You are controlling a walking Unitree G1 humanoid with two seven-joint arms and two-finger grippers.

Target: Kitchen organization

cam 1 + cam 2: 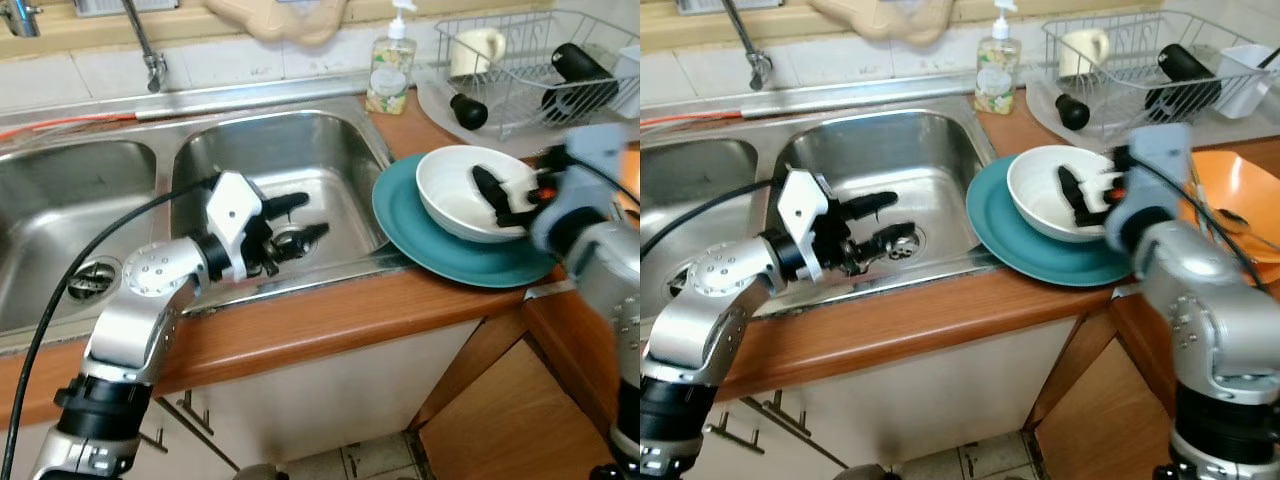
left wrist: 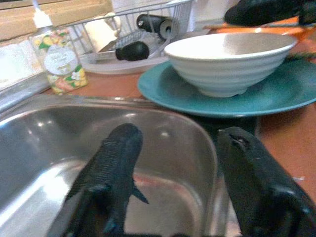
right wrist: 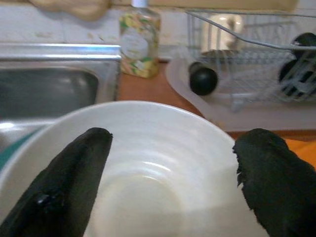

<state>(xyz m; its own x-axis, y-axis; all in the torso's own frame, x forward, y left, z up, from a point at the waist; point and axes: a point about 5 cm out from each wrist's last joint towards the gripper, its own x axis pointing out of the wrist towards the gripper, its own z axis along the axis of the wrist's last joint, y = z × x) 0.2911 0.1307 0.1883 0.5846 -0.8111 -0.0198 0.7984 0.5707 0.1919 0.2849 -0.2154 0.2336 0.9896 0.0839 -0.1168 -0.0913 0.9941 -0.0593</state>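
A white bowl (image 1: pixel 450 190) sits on a teal plate (image 1: pixel 408 235) on the wooden counter, right of the sink. My right gripper (image 1: pixel 497 200) is open, its black fingers reaching into the bowl's hollow from the right. The right wrist view looks across the bowl (image 3: pixel 148 163) with the right gripper (image 3: pixel 177 140) spread wide over it. My left gripper (image 1: pixel 310 216) is open and empty, hanging over the right sink basin (image 1: pixel 300 150) near the drain. The left wrist view looks past the left gripper (image 2: pixel 180 136) toward the bowl (image 2: pixel 227 59) and plate (image 2: pixel 276 94).
A wire dish rack (image 1: pixel 520 70) at the back right holds a mug (image 1: pixel 478 45) and black-handled items. A soap bottle (image 1: pixel 390 65) stands at the sink's back right corner by the dish rack. An orange bowl (image 1: pixel 1240 195) lies right of the plate. A second basin (image 1: pixel 60 200) is on the left.
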